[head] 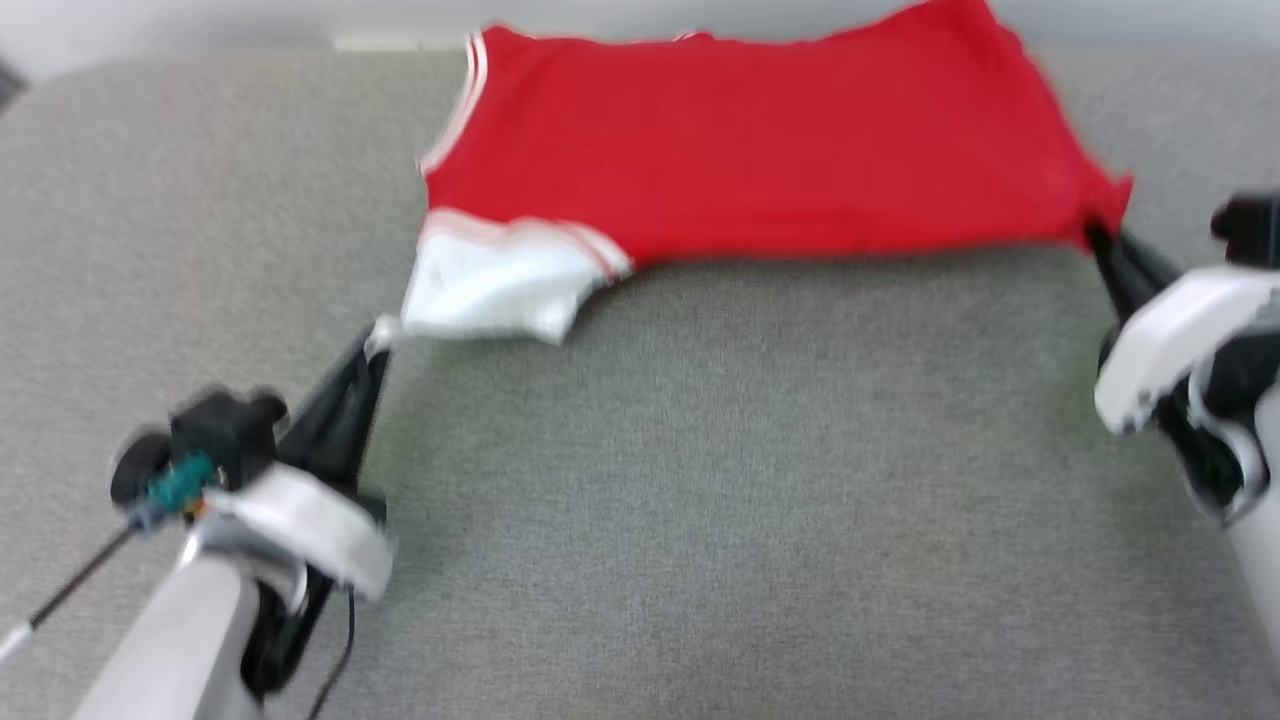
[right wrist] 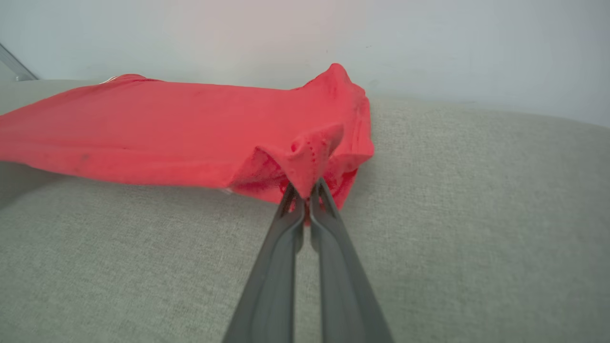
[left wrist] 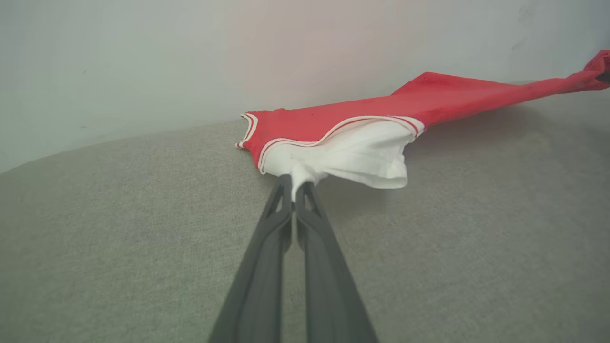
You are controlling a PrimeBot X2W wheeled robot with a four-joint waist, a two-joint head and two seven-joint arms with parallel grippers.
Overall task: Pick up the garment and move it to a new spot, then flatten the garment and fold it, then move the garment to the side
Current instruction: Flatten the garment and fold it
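Holding the garment [head: 760,150] stretched across the twelve o'clock end of the grey fabric surface [head: 700,520], close to the pale wall [left wrist: 143,62]; pinching the white sleeve [head: 480,290] at about ten o'clock with the left gripper [head: 378,338], clamping its jaws tight on a bunched tuft of cloth; pinching the red hem corner [right wrist: 310,152] at about two o'clock with the right gripper [head: 1095,235], clamping those jaws likewise on a small peak of fabric.

Judging the cloth as light, soft and limp; draping rather than holding any shape, probably sliding easily over the weave; not fragile, though likely stretching at the pinch points. Favouring corners, sleeve ends and hem as holds, pulling evenly from both sides for flattening.

Struggling with heavy blur across the head view; finding no number or lettering on the upward face, so possibly lying underneath; losing the far right corner past the top edge of the head view; failing to tell how many layers sit inside each pinch.
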